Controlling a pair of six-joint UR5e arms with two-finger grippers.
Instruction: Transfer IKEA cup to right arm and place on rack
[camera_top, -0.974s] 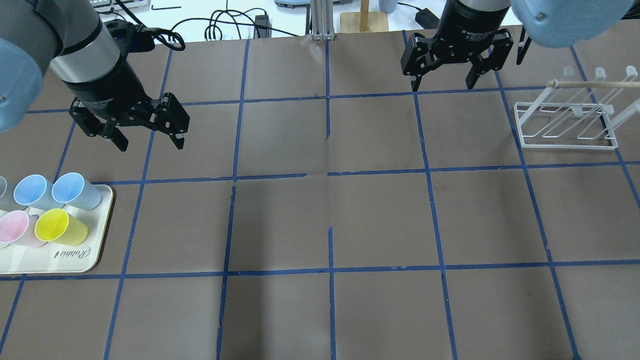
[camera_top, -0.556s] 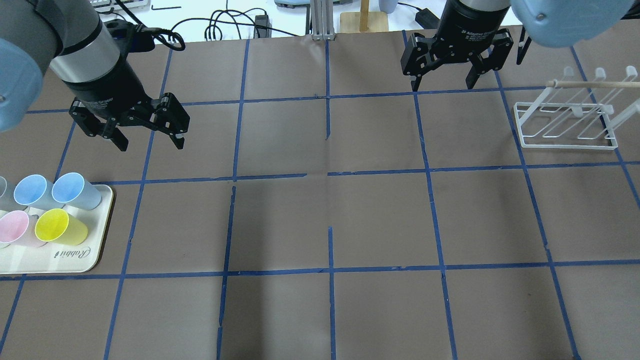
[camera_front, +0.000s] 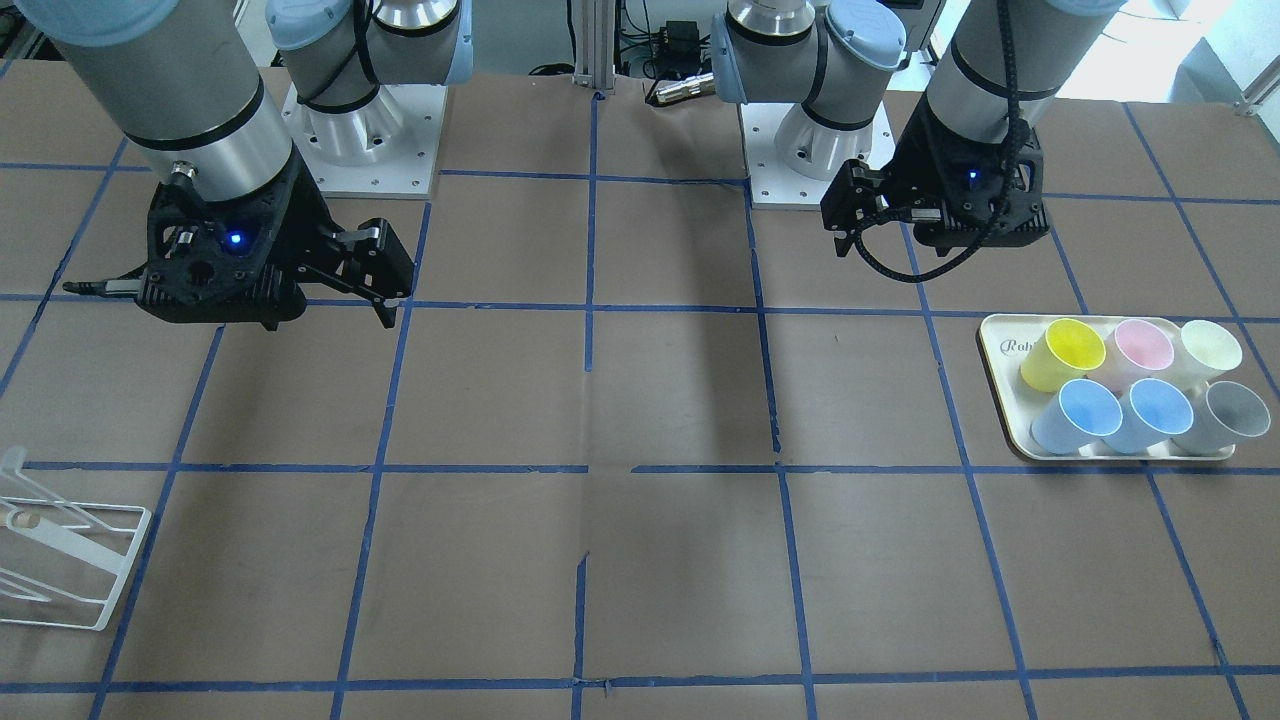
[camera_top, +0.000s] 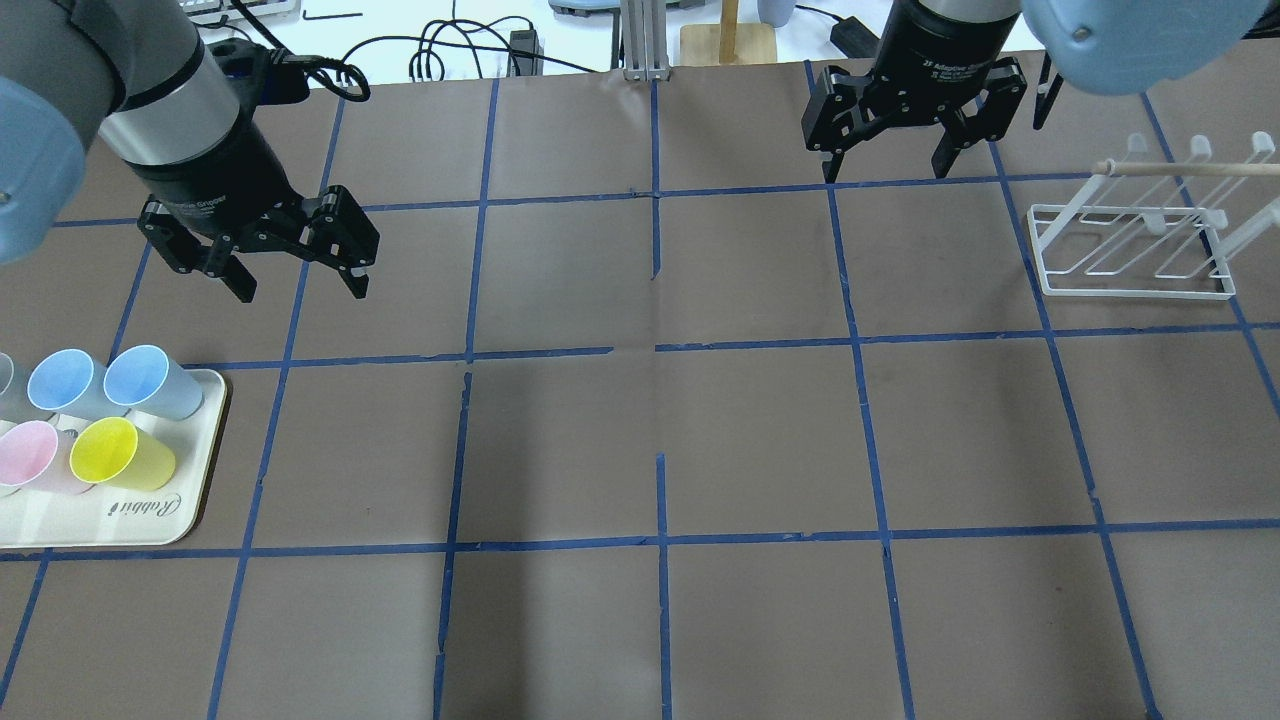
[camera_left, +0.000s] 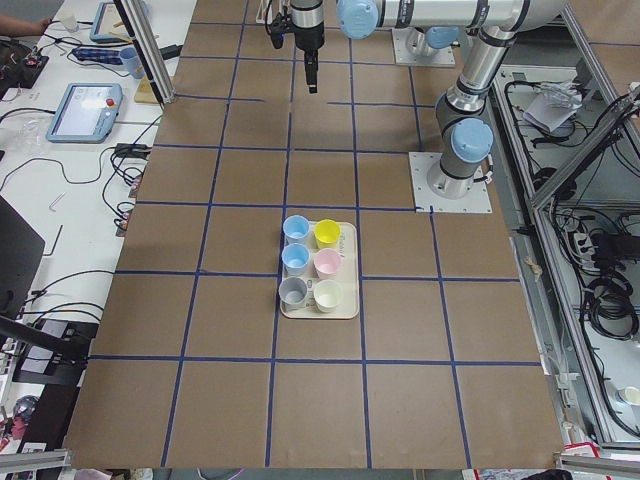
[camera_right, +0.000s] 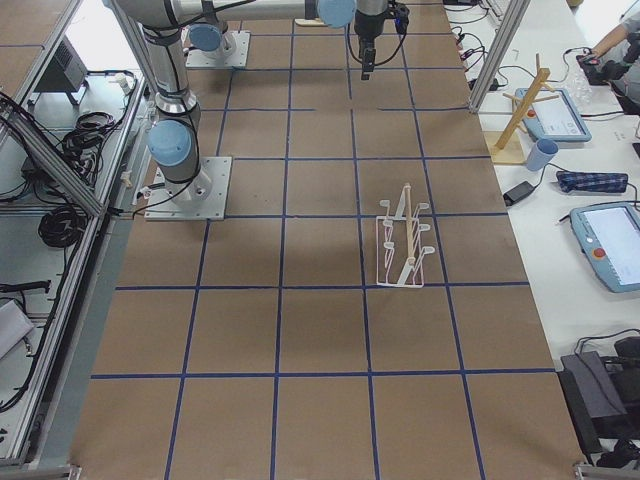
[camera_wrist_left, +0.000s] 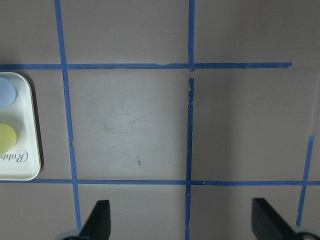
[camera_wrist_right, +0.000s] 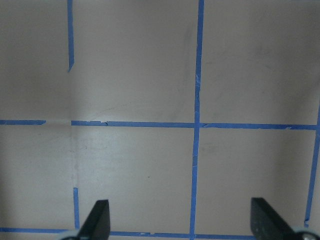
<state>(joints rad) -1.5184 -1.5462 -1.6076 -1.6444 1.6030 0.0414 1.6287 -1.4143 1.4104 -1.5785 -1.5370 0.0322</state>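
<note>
Two light blue IKEA cups (camera_top: 150, 380) (camera_top: 62, 382) stand upright on a cream tray (camera_top: 150, 520) at the table's left; they also show in the front view (camera_front: 1075, 415) (camera_front: 1150, 412). My left gripper (camera_top: 303, 290) hangs open and empty above the table, beyond the tray and apart from the cups. Its wrist view (camera_wrist_left: 185, 222) shows bare table and the tray's corner (camera_wrist_left: 20, 150). My right gripper (camera_top: 884, 172) is open and empty at the far side, left of the white wire rack (camera_top: 1135, 250). Its wrist view (camera_wrist_right: 182, 222) shows only bare table.
A yellow cup (camera_top: 120, 452), a pink cup (camera_top: 30, 455), a grey cup (camera_front: 1225, 415) and a cream cup (camera_front: 1210, 350) share the tray. A thin wooden rod (camera_top: 1180, 168) reaches over the rack. Cables (camera_top: 450, 50) lie beyond the table's far edge.
</note>
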